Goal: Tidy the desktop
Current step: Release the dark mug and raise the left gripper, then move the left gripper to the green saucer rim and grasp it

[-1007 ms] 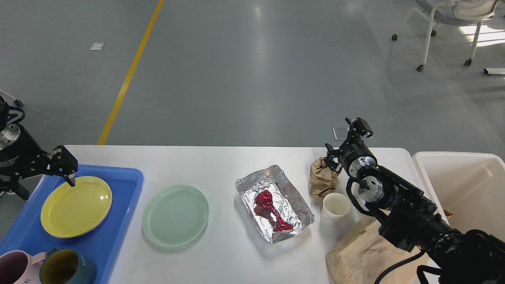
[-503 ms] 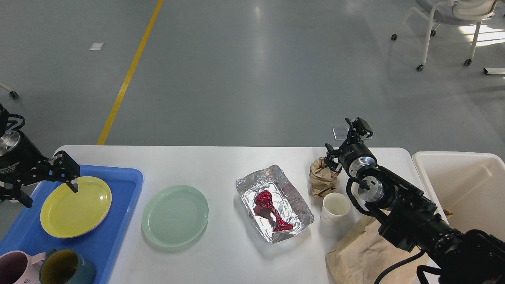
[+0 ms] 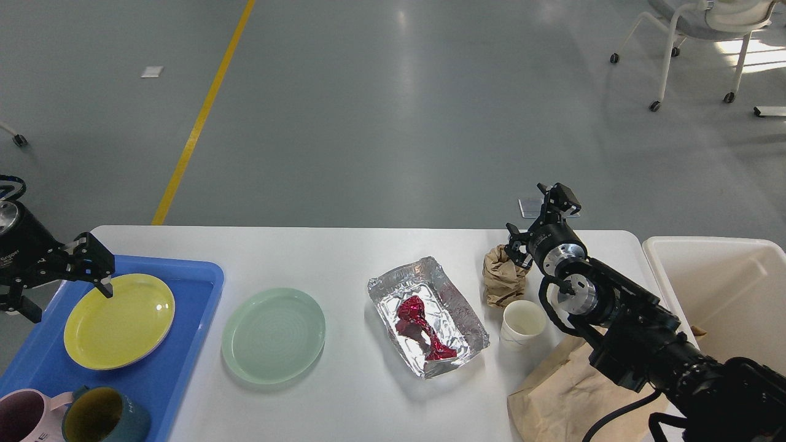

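1. The desktop (image 3: 356, 252) is a white rectangular top with rounded corners; it fills the lower half of the head view and the grey floor lies beyond its far edge.
2. A blue tray (image 3: 184, 344) sits on the left end of the desktop. It holds a yellow plate (image 3: 120, 320), and at its near corner a pink mug (image 3: 21, 417) and a dark teal mug (image 3: 104, 416) stand side by side, touching.
3. A pale green plate (image 3: 273, 336) lies on the bare desktop just right of the tray.
4. A foil container (image 3: 457, 307) lies right of centre, set at an angle, with a crumpled red wrapper (image 3: 420, 325) inside it.
5. A crumpled brown paper ball (image 3: 502, 276) sits near the far right edge; a white paper cup (image 3: 521, 324) stands upright just in front of it.
6. A flat brown paper bag (image 3: 565, 393) lies at the near right corner, partly under the right arm.
7. A cream bin (image 3: 724, 282) stands off the right end of the desktop.
8. Left gripper (image 3: 67, 290): over the far left corner of the tray, fingers spread apart, one tip at the yellow plate's rim, nothing held.
9. Right gripper (image 3: 534, 212): above the paper ball, fingers apart, nothing held.
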